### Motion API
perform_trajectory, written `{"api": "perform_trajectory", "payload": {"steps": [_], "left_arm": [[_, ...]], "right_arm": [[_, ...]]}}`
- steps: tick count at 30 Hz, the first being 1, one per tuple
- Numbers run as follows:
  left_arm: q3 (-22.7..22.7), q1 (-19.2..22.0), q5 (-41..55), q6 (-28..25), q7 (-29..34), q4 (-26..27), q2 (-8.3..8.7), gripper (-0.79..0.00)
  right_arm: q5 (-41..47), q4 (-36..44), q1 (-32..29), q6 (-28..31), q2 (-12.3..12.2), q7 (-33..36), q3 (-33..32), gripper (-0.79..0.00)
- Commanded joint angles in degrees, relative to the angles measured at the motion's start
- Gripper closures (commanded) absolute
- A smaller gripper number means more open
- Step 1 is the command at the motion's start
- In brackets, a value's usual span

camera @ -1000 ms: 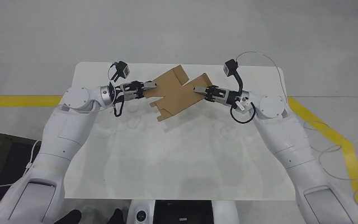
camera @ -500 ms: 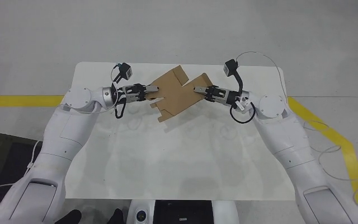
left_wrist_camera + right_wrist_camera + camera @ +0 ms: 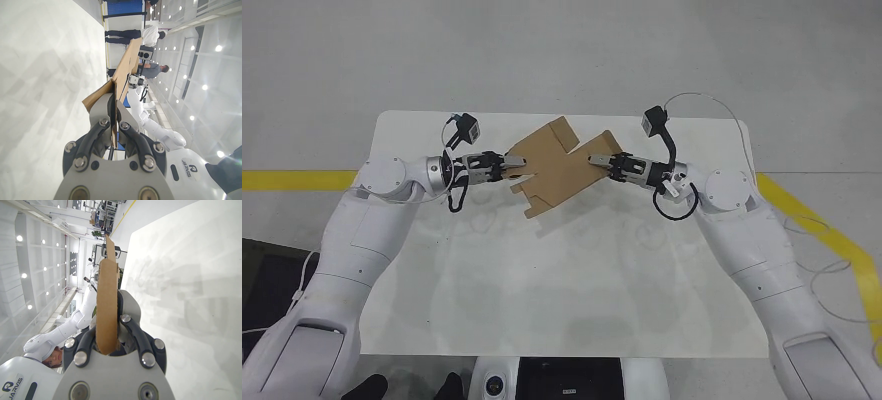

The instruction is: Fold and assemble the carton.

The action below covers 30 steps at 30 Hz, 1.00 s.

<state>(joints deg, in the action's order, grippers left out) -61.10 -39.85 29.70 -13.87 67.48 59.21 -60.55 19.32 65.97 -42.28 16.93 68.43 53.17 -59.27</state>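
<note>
A flat brown cardboard carton (image 3: 556,166) hangs above the far middle of the white table (image 3: 562,290), held between both arms. My left gripper (image 3: 514,163) is shut on the carton's left edge; in the left wrist view the carton (image 3: 124,70) runs edge-on out from between my left gripper's (image 3: 114,103) fingers. My right gripper (image 3: 599,160) is shut on the right flap; in the right wrist view that carton (image 3: 106,302) flap curves over my right gripper (image 3: 113,294) and hides one finger.
The table's near half lies below the carton. A yellow floor line (image 3: 292,180) runs past both table sides.
The left gripper has shut on the carton's left edge. The right arm has held still.
</note>
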Motion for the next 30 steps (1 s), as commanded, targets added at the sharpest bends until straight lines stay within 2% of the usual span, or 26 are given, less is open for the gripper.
{"api": "perform_trajectory", "payload": {"steps": [1, 11, 18, 19, 21, 30], "left_arm": [[-0.29, 0.20, 0.09, -0.24, 0.28, 0.00, 0.01, 0.000], [-1.84, 1.76, -2.97, -3.78, 5.54, 1.58, 0.68, 0.000], [-1.57, 1.83, -3.95, -6.51, 11.46, 3.57, 0.98, 0.000], [-1.43, 1.73, -3.82, -6.61, 12.15, 3.80, 0.99, 0.000], [-1.12, 1.49, -3.75, -7.02, 13.30, 4.38, 0.99, 0.000], [-0.41, 0.38, -1.15, -6.48, 16.45, 6.76, 1.02, 0.000]], "right_arm": [[0.03, -0.50, -0.16, -0.19, -0.17, 0.19, -0.70, -0.785], [-4.66, 2.13, -2.41, -0.34, -2.61, 1.09, -7.99, -0.785], [-1.99, 4.97, -1.44, 3.19, -2.75, 8.78, -7.46, -0.785], [-1.12, 4.69, -0.85, 4.03, -2.56, 10.13, -6.67, -0.683], [0.18, 3.72, 0.58, 5.57, -2.08, 12.81, -4.76, -0.385], [5.24, -2.83, 6.41, 10.65, 0.46, 19.67, 3.00, -0.308]]}}
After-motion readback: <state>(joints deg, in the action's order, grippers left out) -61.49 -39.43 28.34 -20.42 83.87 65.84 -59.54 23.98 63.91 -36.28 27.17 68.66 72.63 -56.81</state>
